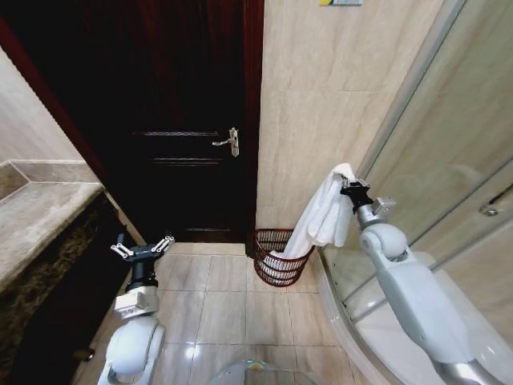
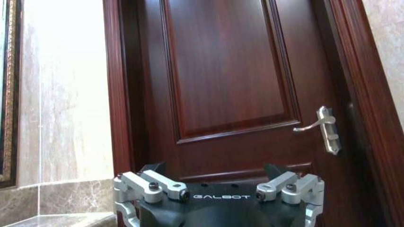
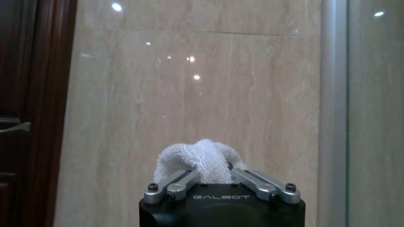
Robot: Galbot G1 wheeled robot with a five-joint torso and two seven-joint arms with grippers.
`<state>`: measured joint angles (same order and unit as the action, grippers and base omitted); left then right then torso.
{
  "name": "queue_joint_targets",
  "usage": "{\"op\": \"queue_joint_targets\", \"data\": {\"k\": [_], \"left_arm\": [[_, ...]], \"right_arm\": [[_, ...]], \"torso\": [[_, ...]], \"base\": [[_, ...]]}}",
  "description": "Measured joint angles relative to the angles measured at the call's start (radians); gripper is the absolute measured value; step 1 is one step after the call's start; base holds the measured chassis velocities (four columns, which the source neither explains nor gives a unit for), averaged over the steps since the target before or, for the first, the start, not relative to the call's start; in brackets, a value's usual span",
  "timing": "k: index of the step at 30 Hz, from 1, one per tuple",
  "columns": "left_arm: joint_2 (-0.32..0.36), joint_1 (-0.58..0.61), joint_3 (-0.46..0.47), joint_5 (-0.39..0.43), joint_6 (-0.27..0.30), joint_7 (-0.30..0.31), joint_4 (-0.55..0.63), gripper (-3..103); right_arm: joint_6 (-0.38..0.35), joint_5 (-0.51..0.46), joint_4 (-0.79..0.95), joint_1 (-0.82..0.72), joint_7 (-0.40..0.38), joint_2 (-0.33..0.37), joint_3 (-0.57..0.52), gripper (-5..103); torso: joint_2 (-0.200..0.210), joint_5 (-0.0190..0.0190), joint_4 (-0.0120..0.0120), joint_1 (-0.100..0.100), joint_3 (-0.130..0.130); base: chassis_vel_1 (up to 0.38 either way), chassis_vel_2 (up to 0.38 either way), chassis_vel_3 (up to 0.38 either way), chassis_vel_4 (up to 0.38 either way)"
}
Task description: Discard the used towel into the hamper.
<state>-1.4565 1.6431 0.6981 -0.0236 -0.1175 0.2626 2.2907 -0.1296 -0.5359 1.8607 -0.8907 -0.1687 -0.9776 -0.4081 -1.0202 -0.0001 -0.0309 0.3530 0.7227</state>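
While the right end effector [image 1: 350, 186] is raised above and just to the right of the hamper [image 1: 275, 257], its fingers are pinched together on the top of a white towel [image 1: 325, 215], which bunches up between them in the right wrist view [image 3: 197, 160]. From that grip the towel hangs in long folds down toward the hamper, and its lowest end is down inside the hamper, past the rim and around the middle of the basket. As for the hamper, it is a small round reddish-brown openwork basket standing on the tiled floor [image 1: 232, 305], close against the beige tiled wall [image 1: 321, 112] and just right of the dark wooden door [image 1: 184, 120] with its metal handle [image 1: 228, 142]. To the left of the hamper and well apart from it, the left end effector [image 1: 143, 250] points upward near the stone-topped table [image 1: 40, 216], its fingers spread apart and holding nothing; its wrist view looks at the door panel and handle [image 2: 323, 127]
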Motion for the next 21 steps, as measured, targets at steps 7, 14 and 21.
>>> {"op": "queue_joint_targets", "data": {"k": [7,14,21], "left_arm": [[-0.002,0.004,0.0,-0.001,0.0,0.0,0.006,100],[-0.016,0.005,-0.013,-0.014,-0.003,-0.003,0.006,100],[-0.028,0.007,-0.025,-0.026,-0.009,-0.007,0.003,100]], "right_arm": [[-0.001,0.017,0.056,-0.075,0.001,-0.013,-0.047,4],[0.002,0.019,0.093,-0.128,0.006,-0.016,-0.08,4],[0.005,0.018,0.126,-0.157,0.007,-0.016,-0.087,4]], "torso": [[0.03,0.0,0.0001,-0.014,-0.017],[0.065,0.0002,0.0,-0.029,-0.036],[0.097,0.0,0.0001,-0.043,-0.054]], "base": [[-0.053,0.054,0.052,-0.052],[-0.054,0.039,0.047,-0.048],[-0.063,0.057,0.057,-0.064]]}}
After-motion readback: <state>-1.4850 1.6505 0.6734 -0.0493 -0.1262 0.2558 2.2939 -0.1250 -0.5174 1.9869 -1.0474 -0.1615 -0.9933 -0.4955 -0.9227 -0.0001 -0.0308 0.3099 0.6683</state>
